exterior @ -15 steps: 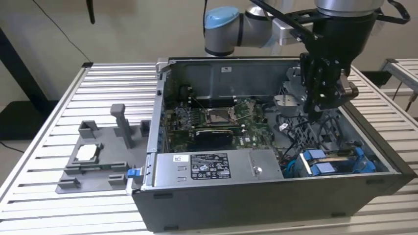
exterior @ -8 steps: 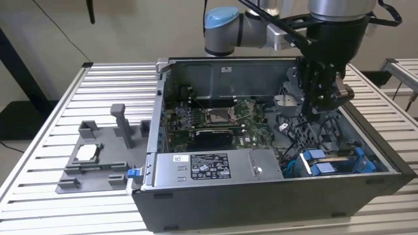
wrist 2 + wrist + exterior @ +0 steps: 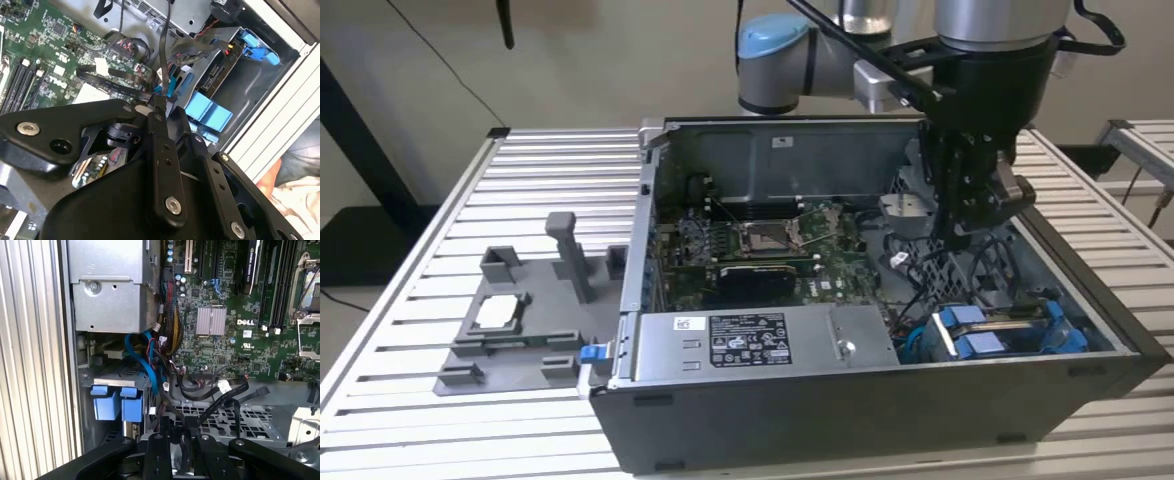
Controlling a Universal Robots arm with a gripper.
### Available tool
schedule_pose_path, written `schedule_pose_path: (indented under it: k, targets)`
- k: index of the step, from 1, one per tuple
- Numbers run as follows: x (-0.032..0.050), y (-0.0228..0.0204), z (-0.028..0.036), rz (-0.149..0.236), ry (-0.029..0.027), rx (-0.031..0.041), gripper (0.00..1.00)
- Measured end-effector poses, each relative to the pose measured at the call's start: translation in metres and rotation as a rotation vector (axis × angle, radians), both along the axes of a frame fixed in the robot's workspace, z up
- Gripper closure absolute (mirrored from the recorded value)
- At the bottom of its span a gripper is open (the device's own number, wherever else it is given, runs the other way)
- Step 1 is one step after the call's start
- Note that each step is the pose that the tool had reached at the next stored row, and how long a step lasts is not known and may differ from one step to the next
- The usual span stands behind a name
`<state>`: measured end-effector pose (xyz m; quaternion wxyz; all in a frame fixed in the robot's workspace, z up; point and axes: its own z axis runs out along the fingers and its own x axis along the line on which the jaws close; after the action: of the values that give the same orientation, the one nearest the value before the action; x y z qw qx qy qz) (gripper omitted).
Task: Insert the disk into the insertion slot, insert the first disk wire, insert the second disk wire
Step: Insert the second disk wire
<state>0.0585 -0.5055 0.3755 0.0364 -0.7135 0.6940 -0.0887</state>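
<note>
The disk, in its blue caddy, lies in the insertion slot at the front corner of the open computer case, on the exterior view's right. Its blue tabs show in both wrist views. My gripper hangs inside the case, above and behind the slot. In the second wrist view my gripper is part open around a thin black disk wire that runs away from the fingertips. In the first wrist view my gripper is part open around the same black wire over the perforated metal floor.
The silver power-supply box sits beside the slot. The green motherboard fills the case's middle. Loose black and blue cables crowd the space near the slot. A grey fixture stands on the slatted table at the exterior view's left.
</note>
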Motion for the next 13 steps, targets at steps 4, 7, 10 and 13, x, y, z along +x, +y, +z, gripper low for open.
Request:
schedule_pose_path:
  k: [4,7,10,13]
  targets:
    - [-0.0060,0.0007,-0.0005,0.000,-0.0268,-0.0076,0.73]
    - [-0.0063,0.0007,-0.0005,0.001,-0.0274,-0.0077,0.73]
    - [-0.0063,0.0008,-0.0004,0.001,-0.0275,-0.0078,0.73]
    - [-0.0063,0.0011,-0.0004,0.001,-0.0274,-0.0081,0.75]
